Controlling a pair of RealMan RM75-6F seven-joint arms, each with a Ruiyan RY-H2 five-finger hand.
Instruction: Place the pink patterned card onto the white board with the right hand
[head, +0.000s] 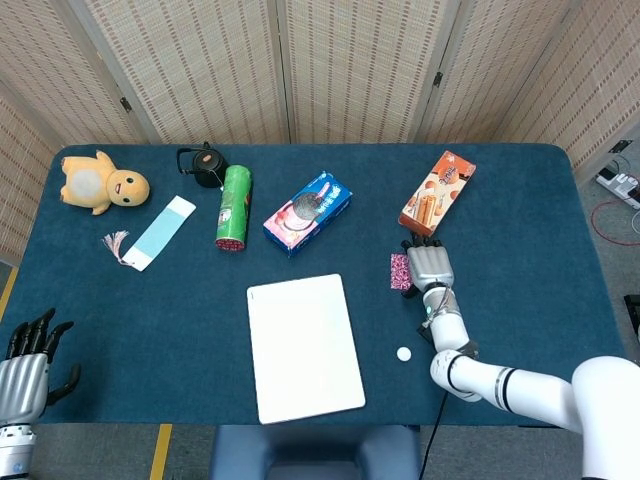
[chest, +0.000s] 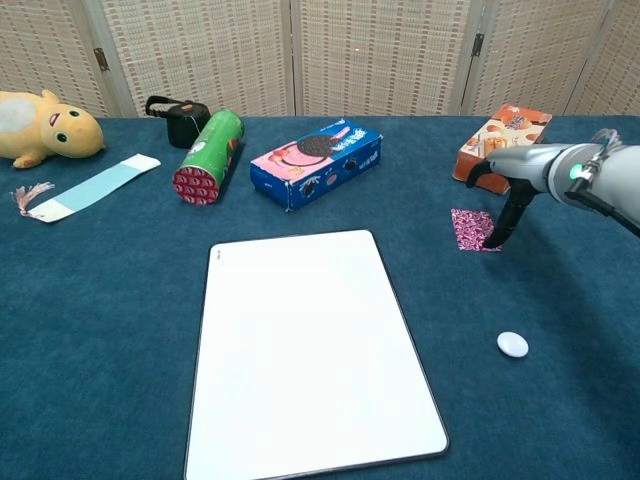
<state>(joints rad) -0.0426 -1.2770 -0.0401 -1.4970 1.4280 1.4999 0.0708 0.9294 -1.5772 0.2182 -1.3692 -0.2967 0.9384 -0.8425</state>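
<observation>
Our right hand (head: 427, 268) sits over the right edge of the pink card (chest: 470, 227), fingers pointing down and apart, nothing gripped yet. The card lies flat on the blue cloth (head: 180, 320), right of the white board (head: 304, 346) and not touching it. It's thin and flat on fuzzy fabric, so we'd probably do best to press a fingertip down and drag or lever up an edge before pinching. The board looks smooth and rigid with rounded corners. The left hand (head: 27, 370) rests open at the table corner.
</observation>
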